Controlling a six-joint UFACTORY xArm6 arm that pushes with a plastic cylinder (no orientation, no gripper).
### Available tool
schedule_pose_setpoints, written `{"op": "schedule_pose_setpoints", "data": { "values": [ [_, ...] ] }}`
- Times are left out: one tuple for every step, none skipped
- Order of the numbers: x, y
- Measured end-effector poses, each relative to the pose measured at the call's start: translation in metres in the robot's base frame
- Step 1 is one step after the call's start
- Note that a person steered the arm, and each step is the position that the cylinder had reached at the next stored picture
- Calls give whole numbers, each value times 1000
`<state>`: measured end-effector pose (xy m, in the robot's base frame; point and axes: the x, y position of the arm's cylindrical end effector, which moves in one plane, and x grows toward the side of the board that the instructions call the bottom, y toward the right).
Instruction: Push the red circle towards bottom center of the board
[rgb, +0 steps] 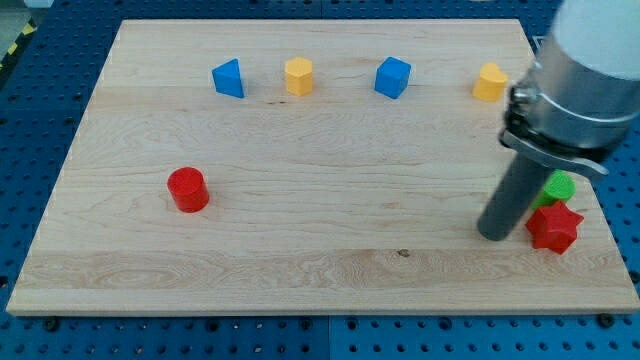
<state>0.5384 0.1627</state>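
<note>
Red circle far from my tip, which sits among the blocks at the view's right.

My tip (493, 236) rests on the pale wooden board (320, 270) at the lower right, just beside the red star-shaped block (553, 228); the red circle, a short plastic cylinder (187, 189), lies well apart at the view's left, in the board's middle band. There are no jaws, only the bare dark rod, holding nothing. A green block (560, 186), shape unclear, peeks out behind the rod above the star. Farther back runs a row: blue wedge-like block (229, 78), yellow hexagonal block (299, 75), blue cube (393, 77), yellow block (490, 82). The board lies on a blue perforated table (40, 110). The rod stands nearly upright under a grey cylindrical wrist (585, 70) entering from the upper right.
</note>
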Motion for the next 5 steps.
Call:
{"op": "schedule_pose_setpoints", "data": {
  "values": [
    [-56, -51],
    [-89, -168],
    [-93, -277],
    [-79, -363],
    [-56, -375]
  ]
}}
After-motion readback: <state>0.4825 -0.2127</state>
